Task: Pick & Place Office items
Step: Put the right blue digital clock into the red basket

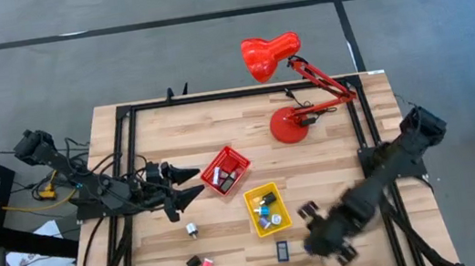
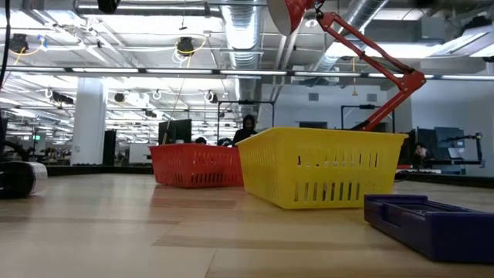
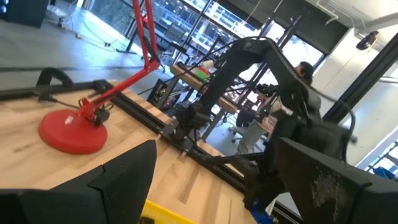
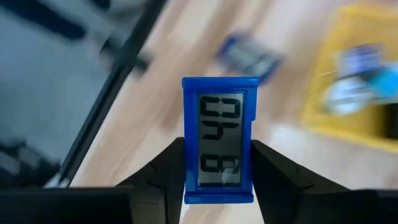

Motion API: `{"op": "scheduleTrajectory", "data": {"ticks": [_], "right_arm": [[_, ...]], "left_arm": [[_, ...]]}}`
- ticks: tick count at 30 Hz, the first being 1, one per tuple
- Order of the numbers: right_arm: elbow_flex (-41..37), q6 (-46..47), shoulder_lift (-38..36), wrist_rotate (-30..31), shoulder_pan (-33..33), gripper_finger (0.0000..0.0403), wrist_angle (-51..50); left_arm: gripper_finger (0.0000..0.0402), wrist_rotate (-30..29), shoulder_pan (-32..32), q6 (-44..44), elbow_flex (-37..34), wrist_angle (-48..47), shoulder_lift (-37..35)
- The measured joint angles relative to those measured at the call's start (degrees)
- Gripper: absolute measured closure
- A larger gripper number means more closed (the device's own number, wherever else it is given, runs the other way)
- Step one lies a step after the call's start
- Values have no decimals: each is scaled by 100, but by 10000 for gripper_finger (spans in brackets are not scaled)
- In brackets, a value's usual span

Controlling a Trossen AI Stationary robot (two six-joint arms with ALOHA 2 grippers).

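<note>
Right tool (image 4: pixel 217 165) around blurred-backed blue clock (image 4: pixel 219 140)

A large open-plan robotics lab: a wooden bench (image 1: pixel 218 126) in a black metal frame (image 1: pixel 129 147) on grey concrete floor (image 1: pixel 117 57), exposed ceiling ducts (image 2: pixel 247 31) and strip lights above rows of monitors (image 2: pixel 177 130), where people (image 2: pixel 247 127) work at desks beyond.

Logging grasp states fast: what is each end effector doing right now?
Left end effector: open, holding nothing, beside the red square plastic tray.
Right end effector: shut on the small blue rectangular digital clock.
</note>
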Motion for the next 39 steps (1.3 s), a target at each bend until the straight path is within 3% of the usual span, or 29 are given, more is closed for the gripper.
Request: {"op": "scheduleTrajectory", "data": {"ticks": [10,17,27,39], "right_arm": [[905,151,-9,1,-2261,261,71],[1100,143,-11,-26,-3317,261,247],[1295,195,271,-218,-3863,261,748],[3434,-627,2464,-334,-4278,259,78]], "left_arm": [[78,50,-33,931,0,9,-749],[78,50,-186,1671,0,9,-1344],[78,-23,-216,2170,0,5,-1640],[78,-258,-216,2160,0,1,-1631]]}}
